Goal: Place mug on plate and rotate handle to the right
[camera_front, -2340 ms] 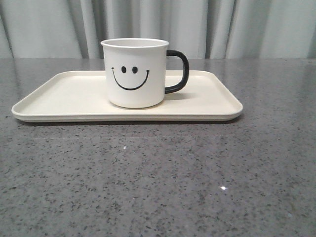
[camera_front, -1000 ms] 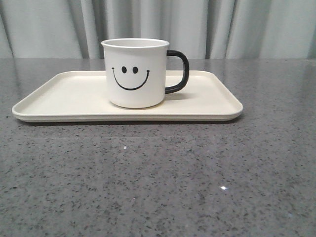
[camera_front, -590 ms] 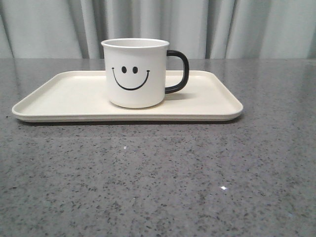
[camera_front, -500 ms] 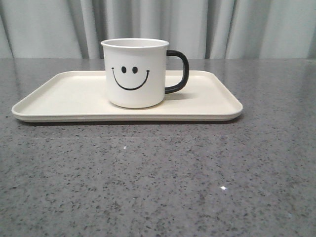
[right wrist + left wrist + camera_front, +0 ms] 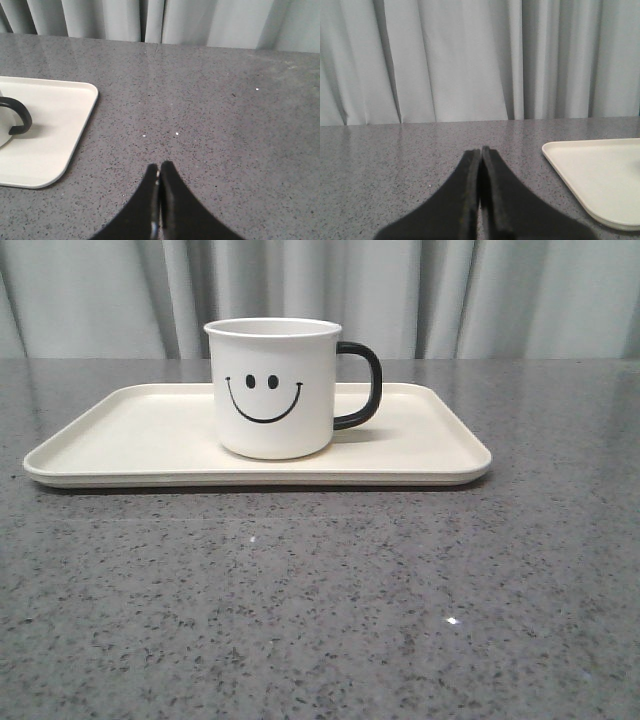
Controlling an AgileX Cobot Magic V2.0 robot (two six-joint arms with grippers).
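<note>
The white mug [image 5: 273, 388] with a black smiley face stands upright on the cream plate [image 5: 120, 435], a little left of the plate's middle. Its black handle [image 5: 362, 385] points to the right; the handle [image 5: 16, 115] also shows in the right wrist view. My left gripper [image 5: 480, 151] is shut and empty over bare table to the left of the plate [image 5: 600, 175]. My right gripper [image 5: 159, 166] is shut and empty over the table to the right of the plate [image 5: 55, 130]. Neither gripper appears in the front view.
The speckled grey table [image 5: 320, 600] stretches in front of and around the plate. Pale grey curtains [image 5: 450, 295] hang behind the table's far edge.
</note>
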